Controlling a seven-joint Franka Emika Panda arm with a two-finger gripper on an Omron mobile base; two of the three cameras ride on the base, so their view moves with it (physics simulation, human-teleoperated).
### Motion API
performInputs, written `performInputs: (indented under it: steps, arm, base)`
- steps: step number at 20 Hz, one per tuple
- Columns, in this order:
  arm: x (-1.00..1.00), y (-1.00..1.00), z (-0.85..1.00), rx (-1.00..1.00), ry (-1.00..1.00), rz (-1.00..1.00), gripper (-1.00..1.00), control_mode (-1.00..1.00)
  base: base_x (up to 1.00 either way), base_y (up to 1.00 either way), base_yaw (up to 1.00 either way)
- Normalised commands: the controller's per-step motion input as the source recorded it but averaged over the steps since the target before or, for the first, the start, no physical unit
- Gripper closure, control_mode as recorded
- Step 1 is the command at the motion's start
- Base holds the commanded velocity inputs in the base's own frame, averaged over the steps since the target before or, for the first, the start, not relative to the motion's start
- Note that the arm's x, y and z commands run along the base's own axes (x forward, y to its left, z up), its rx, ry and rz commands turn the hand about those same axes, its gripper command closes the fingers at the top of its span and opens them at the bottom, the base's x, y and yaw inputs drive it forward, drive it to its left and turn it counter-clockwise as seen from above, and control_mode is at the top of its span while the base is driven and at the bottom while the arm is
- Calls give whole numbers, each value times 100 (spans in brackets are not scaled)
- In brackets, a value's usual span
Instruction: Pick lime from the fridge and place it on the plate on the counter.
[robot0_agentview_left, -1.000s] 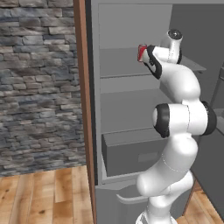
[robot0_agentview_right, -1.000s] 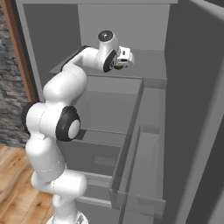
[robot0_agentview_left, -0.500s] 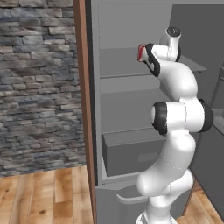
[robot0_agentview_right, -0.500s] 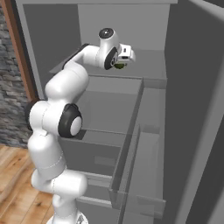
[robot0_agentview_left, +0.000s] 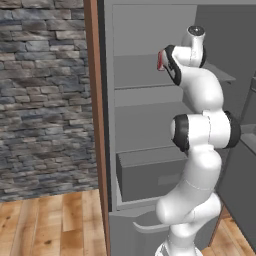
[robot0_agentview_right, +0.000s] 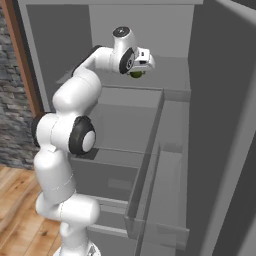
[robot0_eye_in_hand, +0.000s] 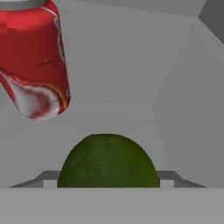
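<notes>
Reaching into the tall grey fridge (robot0_agentview_right: 215, 125) at the upper shelf (robot0_agentview_right: 170, 82), with the white arm's two-finger gripper (robot0_agentview_right: 141, 67) right at the small round dark green lime (robot0_eye_in_hand: 108, 161). In the hand view, lime sitting low and centred, between the two small grey fingers (robot0_eye_in_hand: 46, 177), one at each side of the fruit. Seemingly touching its flanks, but cannot tell for sure whether clenched on it or only framing it. In the right base view, a bit of green (robot0_agentview_right: 135, 74) visible just below the hand, close over the shelf; resting or already lifted, not clear. Red soda can (robot0_eye_in_hand: 35, 57) standing near, up and to the left in the hand view, apart from the lime; also seen as a red spot (robot0_agentview_left: 160, 60) beside the wrist in the left base view.

Step in hand, by judgement: securing the grasp and bringing the fruit out. To do it well: squeezing at the widest part, because a round smooth fruit slips easily; lifting only a little, then pulling straight back along the approach line; keeping away from the can so as not to tip it; minding the shelf edge and the door racks (robot0_agentview_right: 150, 200) on the way out.
</notes>
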Motion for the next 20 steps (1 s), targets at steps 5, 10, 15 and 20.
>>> performInputs:
  steps: [5, 10, 15, 20]
  arm:
    - [-74, -8, -1, 4, -32, -1, 100, -100]
    - [-92, -1, -3, 8, -36, 0, 100, -100]
    - [-100, 0, 5, 8, -4, 0, 100, -100]
    - [-100, 0, 39, 4, 11, 0, 100, -100]
  base:
    - [0, 0, 0]
    - [0, 0, 0]
    - [0, 0, 0]
    - [0, 0, 0]
